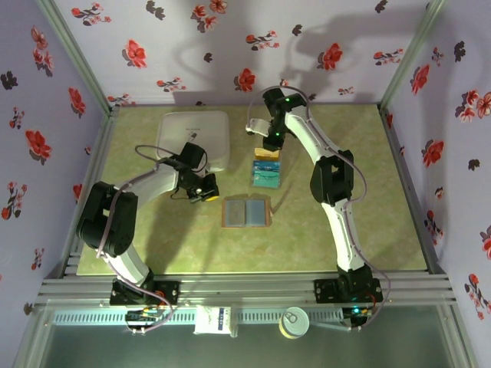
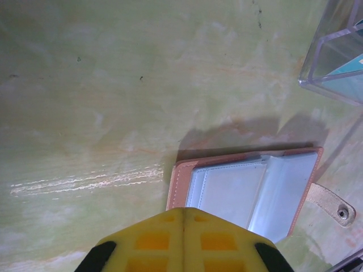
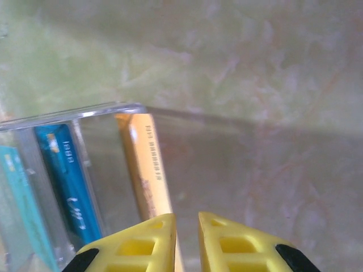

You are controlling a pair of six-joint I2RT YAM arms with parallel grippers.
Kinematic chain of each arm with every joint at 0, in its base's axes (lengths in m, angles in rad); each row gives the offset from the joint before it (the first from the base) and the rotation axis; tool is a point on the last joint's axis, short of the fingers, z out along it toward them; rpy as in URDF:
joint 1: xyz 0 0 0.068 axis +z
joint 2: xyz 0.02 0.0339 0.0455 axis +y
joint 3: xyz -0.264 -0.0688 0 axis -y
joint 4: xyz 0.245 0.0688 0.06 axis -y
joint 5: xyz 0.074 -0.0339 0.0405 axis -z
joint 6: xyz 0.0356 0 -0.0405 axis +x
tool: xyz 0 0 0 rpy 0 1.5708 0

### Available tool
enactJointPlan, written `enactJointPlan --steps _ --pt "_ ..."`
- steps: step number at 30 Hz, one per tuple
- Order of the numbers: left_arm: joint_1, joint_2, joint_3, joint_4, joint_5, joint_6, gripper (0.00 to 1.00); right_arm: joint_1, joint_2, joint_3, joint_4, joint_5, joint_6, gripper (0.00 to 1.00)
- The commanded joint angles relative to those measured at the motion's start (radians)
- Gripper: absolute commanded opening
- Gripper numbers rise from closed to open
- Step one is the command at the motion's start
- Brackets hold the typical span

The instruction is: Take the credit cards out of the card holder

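Observation:
The card holder (image 1: 246, 212) lies open and flat on the green table, its clear inner pockets (image 2: 249, 190) bare. The credit cards stand in a clear plastic box (image 1: 267, 182) beyond it: an orange one (image 3: 144, 164), a blue one (image 3: 68, 181) and a teal one (image 3: 17, 192). My right gripper (image 3: 186, 218) hangs over the box's far end with its jaws a narrow gap apart. The orange card's edge lies against the left finger's inner face and nothing is pinched. My left gripper (image 2: 182, 212) is shut on nothing, just left of the holder's far-left corner.
A white square box (image 1: 196, 138) sits at the back left, behind my left arm. The holder's snap strap (image 2: 332, 204) sticks out on its right side. The clear box's corner (image 2: 340, 56) is close beyond the holder. Metal frame rails and floral walls ring the table.

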Motion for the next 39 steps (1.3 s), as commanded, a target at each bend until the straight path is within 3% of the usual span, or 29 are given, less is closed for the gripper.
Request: enactJointPlan --steps 1,9,27,32,39 --pt "0.012 0.025 0.028 -0.013 0.026 0.026 0.0 -0.008 -0.023 0.017 0.07 0.04 0.04 0.19" --pt "0.014 0.023 0.013 -0.006 0.025 0.031 0.0 -0.006 -0.032 -0.046 0.17 0.041 0.082 0.19" --pt "0.014 0.008 -0.006 0.007 0.03 0.031 0.0 0.007 -0.072 -0.109 0.166 0.047 0.12 0.22" --pt "0.017 0.002 -0.006 0.011 0.029 0.034 0.0 0.012 -0.134 -0.144 0.216 0.091 0.225 0.26" --pt "0.016 -0.013 -0.024 0.032 0.037 0.027 0.0 0.043 -0.292 -0.357 0.361 0.137 0.537 0.26"
